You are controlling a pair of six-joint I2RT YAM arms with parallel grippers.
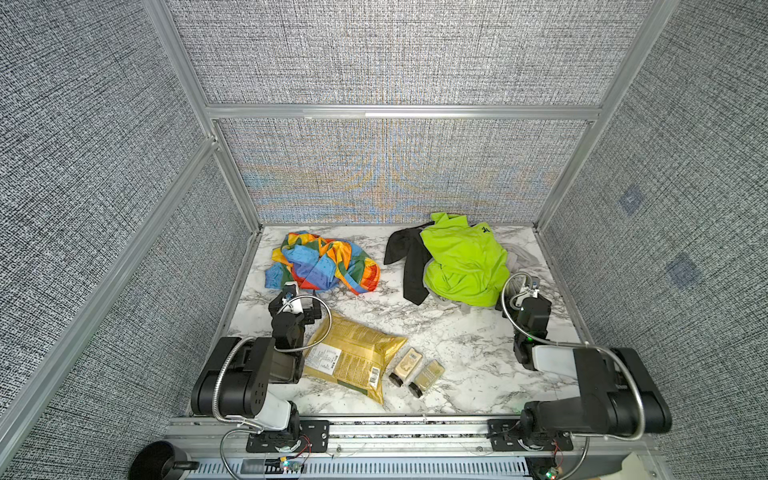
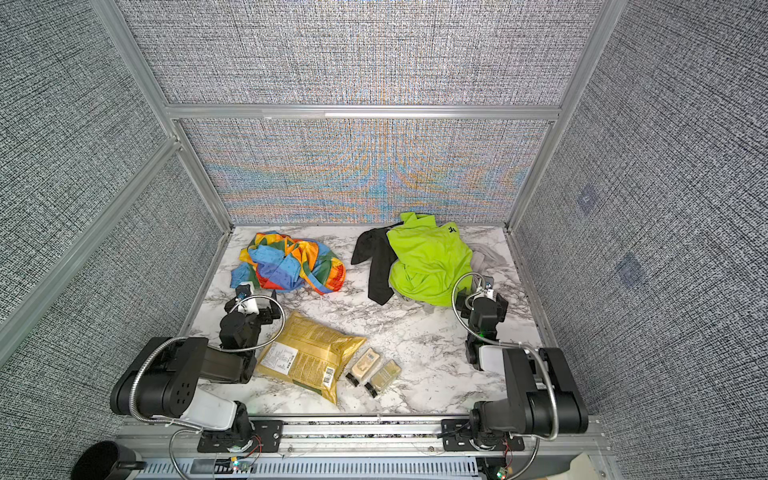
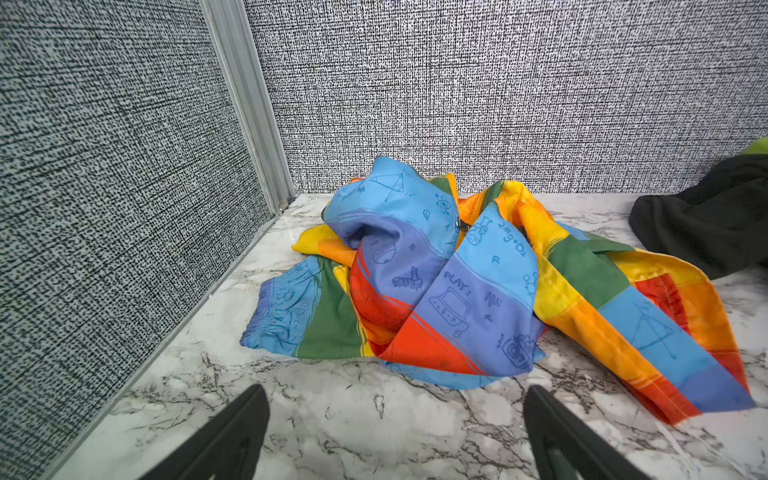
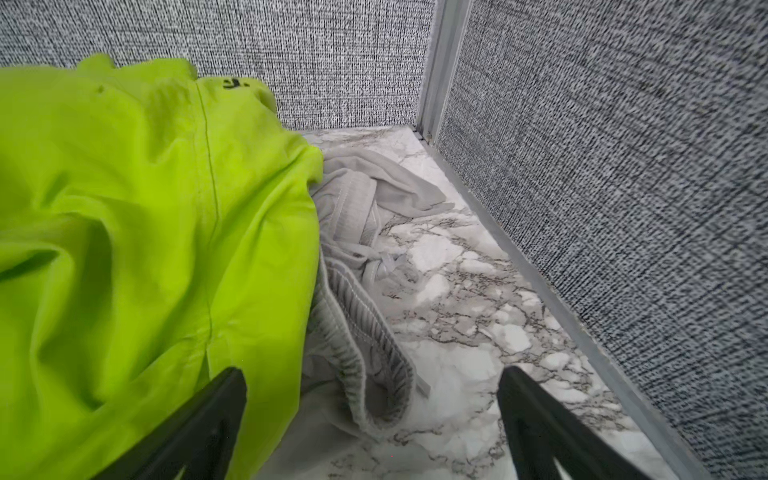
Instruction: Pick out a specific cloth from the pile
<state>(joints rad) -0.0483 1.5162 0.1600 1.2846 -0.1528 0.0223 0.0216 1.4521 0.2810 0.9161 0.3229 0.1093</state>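
My left gripper (image 3: pixel 397 390) stands wide and empty, with the cloth (image 3: pixel 457 291) crumpled just ahead of its fingertips, not touching them. My right gripper (image 4: pixel 372 372) is spread wide too, holding nothing, with the pile (image 4: pixel 145 208) close ahead.

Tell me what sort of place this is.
Probably a robot test cell, not a home: grey fabric wall panels in an aluminium frame enclose a marble-patterned tabletop, and two robot arms are mounted on a rail at its front edge.
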